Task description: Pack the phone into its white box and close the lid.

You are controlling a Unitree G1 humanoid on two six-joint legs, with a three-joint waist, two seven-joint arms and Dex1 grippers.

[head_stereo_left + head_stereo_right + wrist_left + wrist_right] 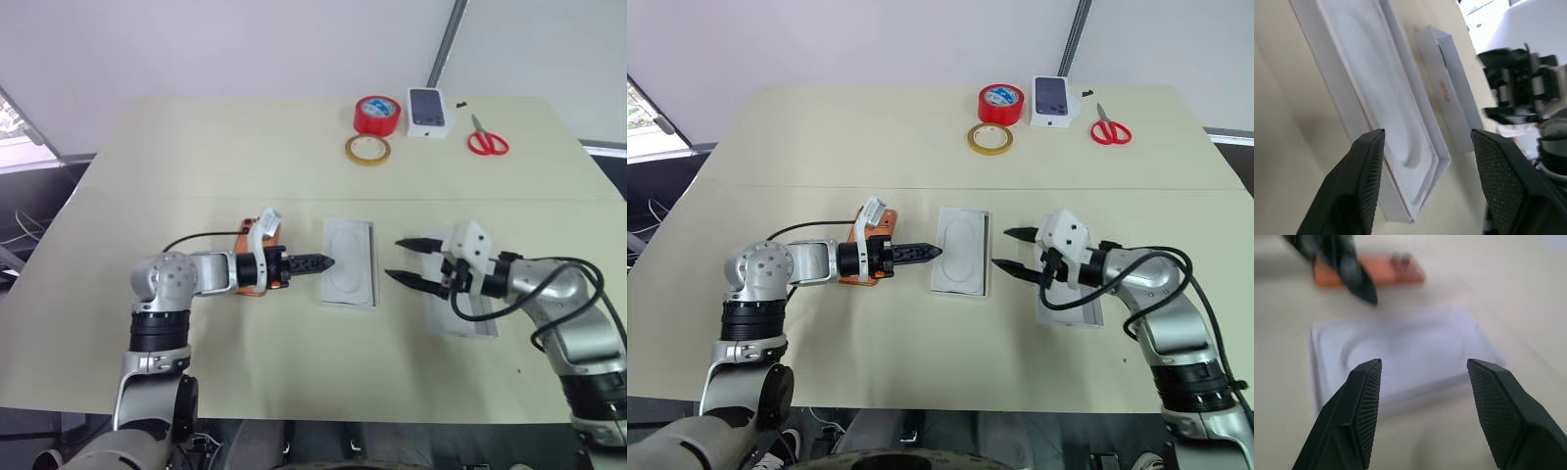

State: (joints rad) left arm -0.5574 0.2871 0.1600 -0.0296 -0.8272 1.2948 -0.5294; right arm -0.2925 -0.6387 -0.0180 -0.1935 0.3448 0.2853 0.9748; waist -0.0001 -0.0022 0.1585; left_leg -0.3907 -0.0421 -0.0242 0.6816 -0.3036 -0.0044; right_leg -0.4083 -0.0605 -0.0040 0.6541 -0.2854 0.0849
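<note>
The orange phone (1396, 274) lies flat on the table, mostly hidden under my left wrist (257, 266). My left gripper (326, 262) points across the table at the white box (328, 294) in the middle, its fingers (1369, 166) open and holding nothing. A flat white insert (350, 262) with an oval recess lies on the box and hides its floor. On the box's other side my right gripper (394, 258) hovers open and empty, pointing at the box. The lid (470, 325) lies on the table under my right wrist.
At the table's far edge stand a red tape roll (377, 115), a yellowish tape ring (367, 149), a small white box with a dark phone picture (430, 110) and red scissors (487, 143). Bare tabletop (196, 166) stretches between them and my arms.
</note>
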